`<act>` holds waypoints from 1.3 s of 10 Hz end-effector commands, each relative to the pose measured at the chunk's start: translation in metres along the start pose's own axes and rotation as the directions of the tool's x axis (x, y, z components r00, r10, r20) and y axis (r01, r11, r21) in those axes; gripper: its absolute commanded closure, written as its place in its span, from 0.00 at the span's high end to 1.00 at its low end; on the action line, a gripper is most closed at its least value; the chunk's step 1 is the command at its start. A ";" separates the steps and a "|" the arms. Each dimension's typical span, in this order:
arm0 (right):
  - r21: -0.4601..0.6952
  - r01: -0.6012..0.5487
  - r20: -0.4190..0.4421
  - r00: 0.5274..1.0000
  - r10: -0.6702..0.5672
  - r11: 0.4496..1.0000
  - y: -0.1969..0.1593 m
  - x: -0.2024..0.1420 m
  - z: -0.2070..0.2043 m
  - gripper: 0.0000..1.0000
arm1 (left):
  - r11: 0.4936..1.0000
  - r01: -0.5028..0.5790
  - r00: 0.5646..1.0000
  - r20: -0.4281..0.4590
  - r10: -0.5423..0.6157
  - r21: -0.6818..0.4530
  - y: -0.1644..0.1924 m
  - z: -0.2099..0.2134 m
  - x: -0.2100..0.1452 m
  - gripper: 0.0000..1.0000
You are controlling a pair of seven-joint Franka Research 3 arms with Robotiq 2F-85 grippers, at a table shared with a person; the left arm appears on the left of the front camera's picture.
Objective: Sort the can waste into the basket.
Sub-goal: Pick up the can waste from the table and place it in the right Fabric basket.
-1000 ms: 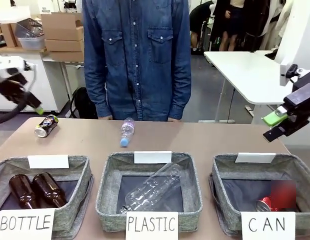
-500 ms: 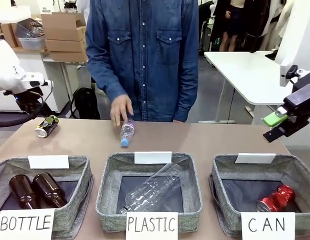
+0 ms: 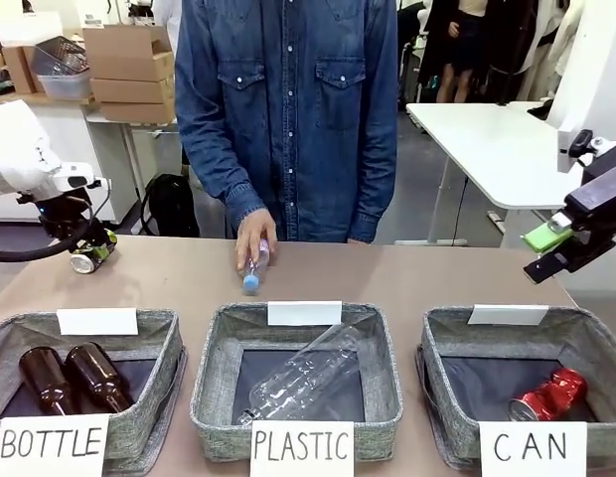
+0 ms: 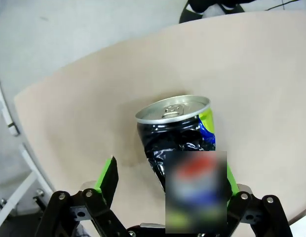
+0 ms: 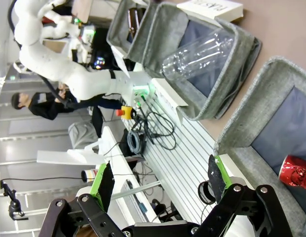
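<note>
The dark can [image 3: 86, 261] lies on its side at the table's far left. My left gripper [image 3: 89, 244] is down over it, open. In the left wrist view the dark can [image 4: 175, 129] lies between the green pads, closer to the right finger [image 4: 231, 178], silver top facing away. The dented red can [image 3: 548, 394] rests in the right front corner of the CAN basket [image 3: 445, 324]. My right gripper [image 3: 549, 250] hangs open and empty above that basket's far right edge. Its wrist view looks past the open gripper [image 5: 160, 180] to the red can [image 5: 297, 173] in the basket [image 5: 251, 106].
A person stands at the far side with a hand [image 3: 254, 235] on a small clear bottle [image 3: 250, 270]. The PLASTIC basket [image 3: 217, 343] holds a large clear bottle [image 3: 303, 380]. Two brown bottles [image 3: 70, 378] lie in the BOTTLE basket [image 3: 165, 343].
My left gripper has come down from above onto the dark can. The person's hand has reached to the small bottle. The red can has settled in the CAN basket.
</note>
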State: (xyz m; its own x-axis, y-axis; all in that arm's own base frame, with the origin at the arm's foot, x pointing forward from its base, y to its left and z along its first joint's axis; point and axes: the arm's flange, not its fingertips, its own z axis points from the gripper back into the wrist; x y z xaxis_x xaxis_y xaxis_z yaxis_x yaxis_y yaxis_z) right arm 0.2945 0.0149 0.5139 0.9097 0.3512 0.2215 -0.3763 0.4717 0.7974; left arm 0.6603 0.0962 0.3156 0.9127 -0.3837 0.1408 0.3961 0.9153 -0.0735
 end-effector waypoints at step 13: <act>-0.004 -0.019 -0.006 1.000 0.019 1.000 0.000 0.000 0.004 1.00 | 0.999 -0.035 0.996 0.076 0.036 -0.008 0.005 0.044 -0.016 0.24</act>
State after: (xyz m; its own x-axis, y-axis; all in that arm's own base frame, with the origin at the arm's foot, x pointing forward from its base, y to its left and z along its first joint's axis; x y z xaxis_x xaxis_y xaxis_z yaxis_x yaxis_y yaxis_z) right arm 0.2945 0.0149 0.5139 0.9096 0.3515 0.2218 -0.3767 0.4716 0.7973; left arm 0.6598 0.1111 0.3415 0.9173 -0.3578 0.1746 0.3741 0.9246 -0.0710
